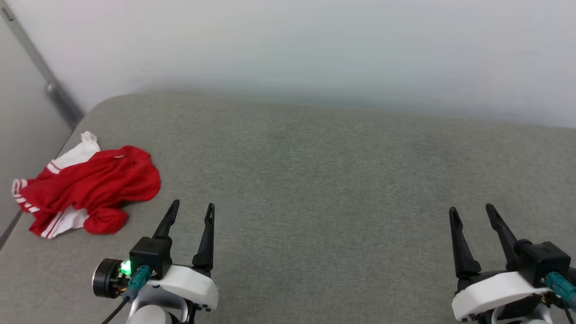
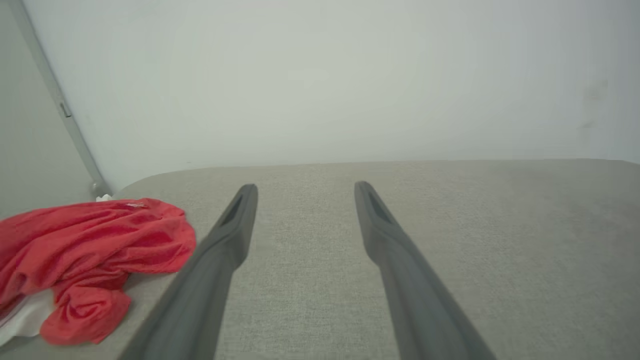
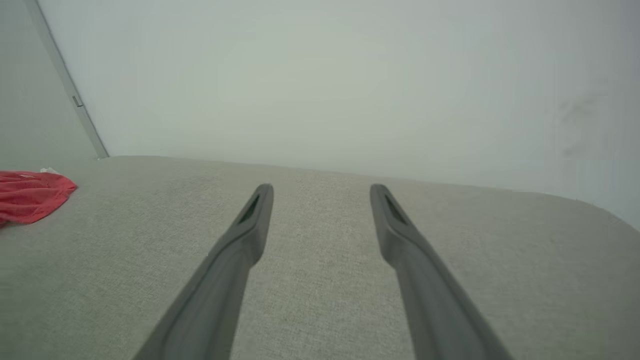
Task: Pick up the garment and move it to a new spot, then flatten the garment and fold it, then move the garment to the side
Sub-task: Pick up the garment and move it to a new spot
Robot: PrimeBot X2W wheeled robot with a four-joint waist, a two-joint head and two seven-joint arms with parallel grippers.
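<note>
I'm at the first step, the pick-up: the garment (image 1: 87, 189) lies in a crumpled heap at the left edge of the surface (image 1: 324, 180), a little short of its rounded far left corner, and nothing holds it. My left gripper (image 1: 192, 204) hovers just beside the heap, jaws spread wide and empty. My right gripper (image 1: 470, 209) hangs over the right half, well apart from the cloth, equally wide and empty. I judge the left arm should take this: swing towards the left edge, come down on the raised red bulk in the middle of the heap, not on a trailing white sleeve, and pinch several layers at once so the thin cloth doesn't slip free on the lift, without digging the fingertips into the covering below. The shirt looks soft and limp, red in the body with white sleeves and red-and-white striped trim, with one rolled lump towards the near edge; I can't see any print. The surface is a padded-looking slab in grey woven cloth, matt and slightly rough, which I expect will drag on the fabric
</note>
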